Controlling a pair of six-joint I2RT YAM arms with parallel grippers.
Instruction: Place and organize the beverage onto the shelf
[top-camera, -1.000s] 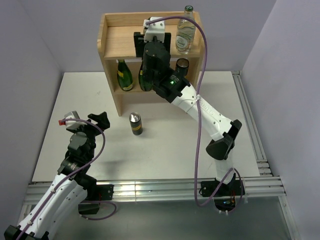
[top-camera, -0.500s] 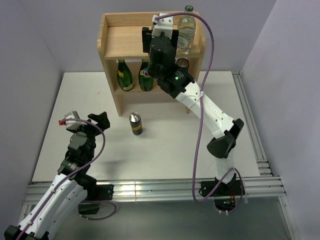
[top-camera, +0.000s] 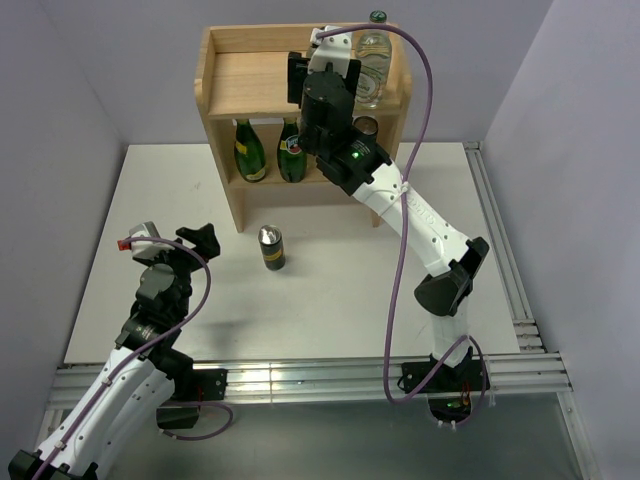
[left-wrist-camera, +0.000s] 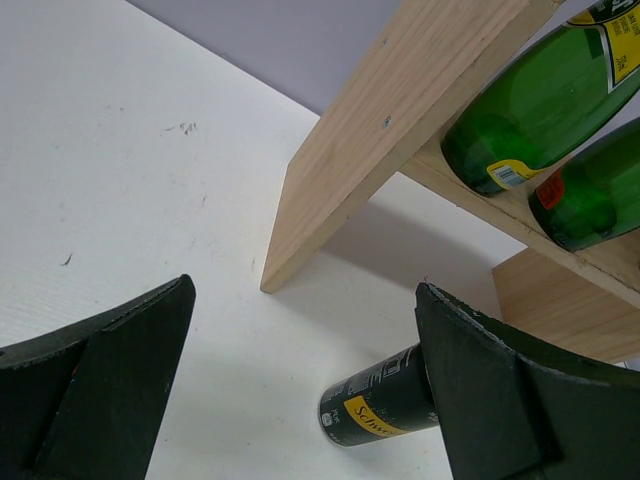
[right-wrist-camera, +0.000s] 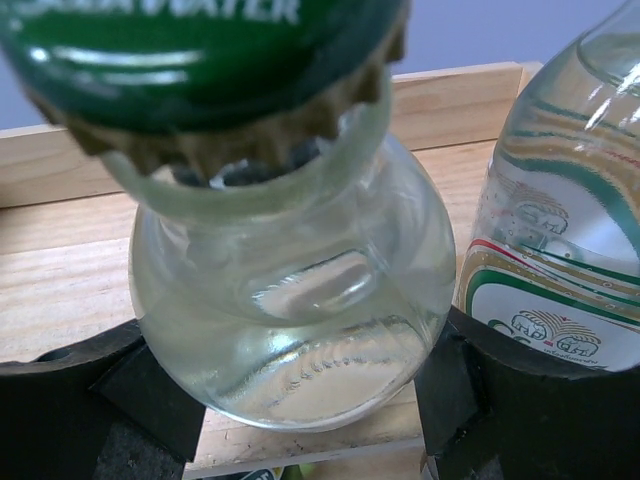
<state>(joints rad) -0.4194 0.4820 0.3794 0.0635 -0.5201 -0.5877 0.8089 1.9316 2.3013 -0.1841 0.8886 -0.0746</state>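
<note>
The right claw (right-wrist-camera: 288, 400) was clamped on a clear bottle (right-wrist-camera: 290, 320), one finger pressed to each side of its round shoulder just below the green crown cap. The bottle hung upright in that grip, its long axis running straight down from the claw toward the top board of the shelf (top-camera: 250, 80). That vertical line was what the coming move seemed to turn on: I judged the bottle only had to be set down and let go. From the wrist view pale wood showed under and behind the glass, but I could not tell whether the base was touching the board.

Just beside the claw's right finger stood the second clear bottle (right-wrist-camera: 560, 250), upright, with green and gold bands on its label. The gap between the two looked narrow, so the fingers would probably need to part with care.

The held bottle itself was plain clear glass, and the cap's crimped edge looked brassy underneath.

Below the right claw, on the lower tier, two green bottles (top-camera: 270, 150) stood side by side, with a dark can (top-camera: 365, 127) further along.

The left claw (left-wrist-camera: 300, 330) hovered low with its fingers wide apart and nothing between them. The last can (left-wrist-camera: 375, 405), dark with a yellow mark, stood on the white table (top-camera: 180, 190) just ahead of it, clearly nearer to this arm than the other.
</note>
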